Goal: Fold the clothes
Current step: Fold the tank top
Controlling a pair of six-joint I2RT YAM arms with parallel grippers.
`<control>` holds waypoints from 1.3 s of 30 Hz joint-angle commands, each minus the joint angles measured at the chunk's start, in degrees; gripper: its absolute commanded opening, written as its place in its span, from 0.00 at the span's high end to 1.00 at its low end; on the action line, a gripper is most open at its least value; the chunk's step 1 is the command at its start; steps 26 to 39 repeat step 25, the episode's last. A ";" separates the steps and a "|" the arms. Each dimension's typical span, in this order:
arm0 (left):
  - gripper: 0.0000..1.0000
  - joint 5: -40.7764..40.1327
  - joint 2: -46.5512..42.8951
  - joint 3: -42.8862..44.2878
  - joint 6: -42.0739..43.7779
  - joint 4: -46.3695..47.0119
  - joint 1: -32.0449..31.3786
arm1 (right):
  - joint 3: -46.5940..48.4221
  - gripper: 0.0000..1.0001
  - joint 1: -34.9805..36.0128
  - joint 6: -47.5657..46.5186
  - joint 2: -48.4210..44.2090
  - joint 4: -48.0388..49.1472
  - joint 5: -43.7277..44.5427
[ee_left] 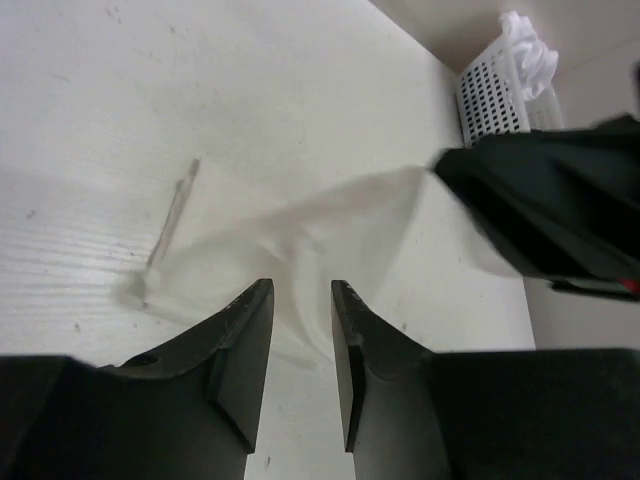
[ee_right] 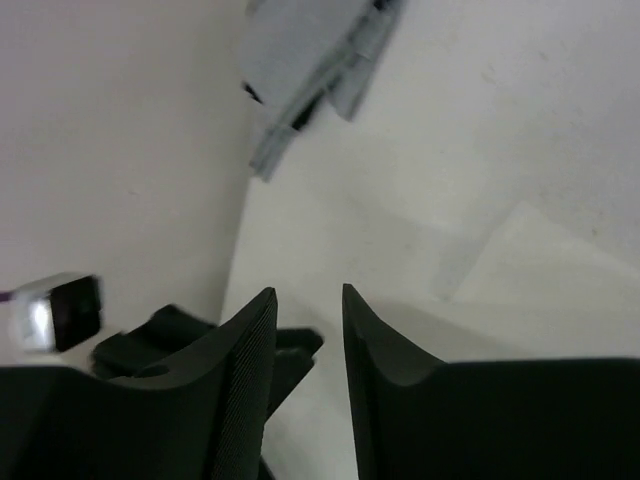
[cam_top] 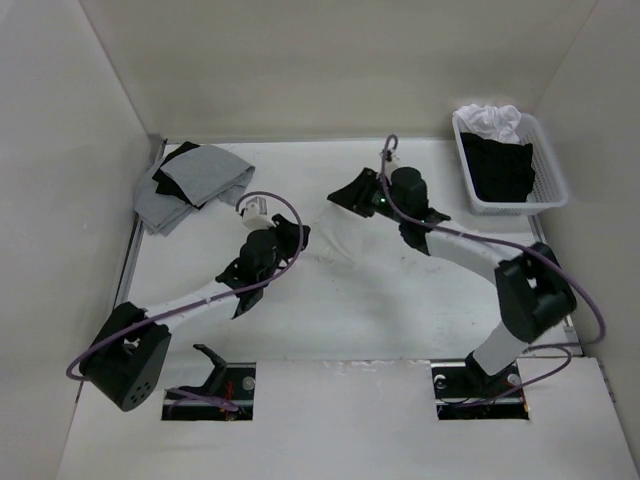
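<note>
The clothes [cam_top: 350, 240], a thin white top, are partly lifted off the white table between my two arms. The left wrist view shows the fabric [ee_left: 310, 225] spreading away from the fingertips, with one narrow strap [ee_left: 170, 222] trailing to the left. My left gripper [cam_top: 298, 232] [ee_left: 300, 285] is open at the cloth's near left edge, with fabric lying under the gap between its fingers. Over the far edge of the cloth [ee_right: 540, 290] my right gripper [cam_top: 345, 195] [ee_right: 308, 290] is open, with nothing between its fingers.
A grey garment with a black one [cam_top: 192, 182] [ee_right: 310, 60] lies folded at the back left by the wall. A white perforated basket [cam_top: 545, 165] [ee_left: 490, 95] at the back right holds black and white clothes. Walls enclose the table on three sides.
</note>
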 commanded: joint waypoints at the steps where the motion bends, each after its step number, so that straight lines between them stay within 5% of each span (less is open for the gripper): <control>1: 0.69 -2.84 -3.60 0.18 5.63 -6.14 1.68 | -7.95 0.62 -2.26 0.17 -9.24 8.50 1.21; 7: 0.57 -2.93 -6.68 -0.17 9.41 -12.82 7.04 | -28.69 0.60 -5.96 -3.77 -26.02 10.45 9.72; 15: 0.55 -2.84 -3.69 2.82 9.94 -19.34 11.09 | -42.07 0.56 -10.34 -6.16 -36.77 9.74 23.08; 39: 0.54 -4.16 0.78 5.01 12.31 -18.46 9.60 | -42.44 0.56 -13.78 -4.66 -33.44 10.53 21.34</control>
